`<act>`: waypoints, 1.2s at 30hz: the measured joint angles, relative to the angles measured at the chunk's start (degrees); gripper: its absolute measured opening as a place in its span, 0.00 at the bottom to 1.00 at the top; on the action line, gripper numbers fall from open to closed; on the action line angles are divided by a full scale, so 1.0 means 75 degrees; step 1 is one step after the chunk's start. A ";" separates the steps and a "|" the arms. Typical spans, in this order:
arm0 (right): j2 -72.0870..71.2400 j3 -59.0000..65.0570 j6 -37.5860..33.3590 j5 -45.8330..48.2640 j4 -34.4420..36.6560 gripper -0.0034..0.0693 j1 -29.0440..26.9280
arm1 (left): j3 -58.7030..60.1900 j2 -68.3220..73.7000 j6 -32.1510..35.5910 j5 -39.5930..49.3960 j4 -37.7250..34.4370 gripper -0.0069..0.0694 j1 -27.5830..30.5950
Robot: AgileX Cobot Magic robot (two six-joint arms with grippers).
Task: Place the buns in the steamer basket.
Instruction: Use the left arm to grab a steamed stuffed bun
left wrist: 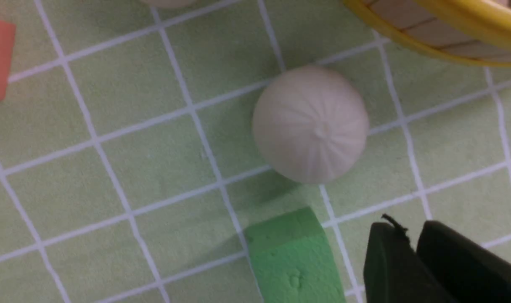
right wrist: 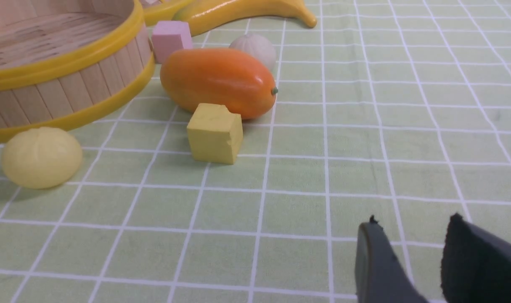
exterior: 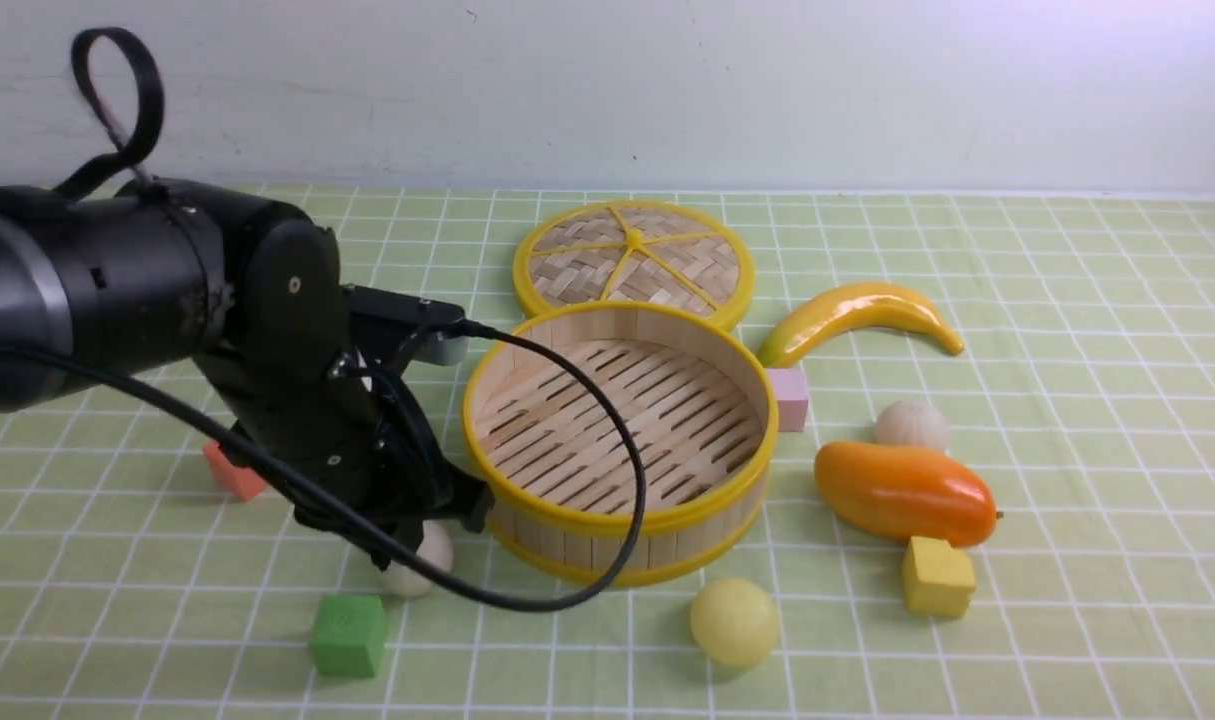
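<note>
Progress: nothing loaded, steamer basket [exterior: 617, 420] seen empty | left on bench [exterior: 1067, 400]: pleated bun [left wrist: 311, 124] near left pincer [left wrist: 411, 229], yellow bun [exterior: 734, 622] before basket, white bun [exterior: 911, 425] behind mango [exterior: 902, 493] | left pincer: empty, jaws nearly together, closure undeterminable | right pincer [right wrist: 411, 223]: parted, empty

No readable text, label, brand, number or sign anywhere in these views. Only a faint pressed mark on one face of the green cube [left wrist: 295, 261], near left in the scene, too blurred to read.
</note>
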 joint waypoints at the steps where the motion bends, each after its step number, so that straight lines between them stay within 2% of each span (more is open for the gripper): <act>1: 0.0000 0.0000 0.0000 0.0000 0.0000 0.38 0.0000 | 0.0000 0.0066 0.0007 -0.0064 -0.0001 0.29 0.0099; 2: 0.0000 0.0000 0.0000 0.0000 0.0000 0.38 0.0000 | 0.0000 0.0066 0.0016 -0.0075 -0.0001 0.30 0.0118; 3: 0.0000 0.0000 0.0000 0.0000 0.0000 0.38 0.0000 | -0.0009 0.0141 0.0054 -0.0162 -0.0009 0.37 0.0249; 6: 0.0000 0.0000 0.0000 0.0000 0.0000 0.38 0.0000 | -0.0036 0.0167 0.0195 -0.0398 -0.0033 0.45 0.0327; 16: 0.0000 0.0000 0.0000 0.0000 0.0000 0.38 0.0000 | -0.0044 0.0510 0.0775 -0.0867 -0.0308 0.47 0.0295; 26: 0.0000 0.0000 0.0000 0.0000 0.0000 0.38 0.0000 | -0.0044 0.1040 0.0840 -0.1188 -0.0279 0.46 0.0295; 28: 0.0000 0.0000 0.0000 0.0000 0.0000 0.38 0.0000 | -0.0044 0.1098 0.0840 -0.1259 -0.0280 0.45 0.0295; 31: 0.0000 0.0000 0.0000 0.0000 0.0000 0.38 0.0000 | -0.0051 0.1115 0.0840 -0.1363 -0.0275 0.35 0.0295; 32: 0.0000 0.0000 0.0000 0.0000 0.0000 0.38 0.0000 | -0.0051 0.1115 0.0840 -0.1363 -0.0275 0.31 0.0295; 34: 0.0000 0.0000 0.0000 0.0000 0.0000 0.38 0.0000 | -0.0059 0.1115 0.0840 -0.1295 -0.0275 0.14 0.0295; 36: 0.0000 0.0000 0.0000 0.0000 0.0000 0.38 0.0000 | -0.0059 0.1020 0.0840 -0.1128 -0.0275 0.08 0.0295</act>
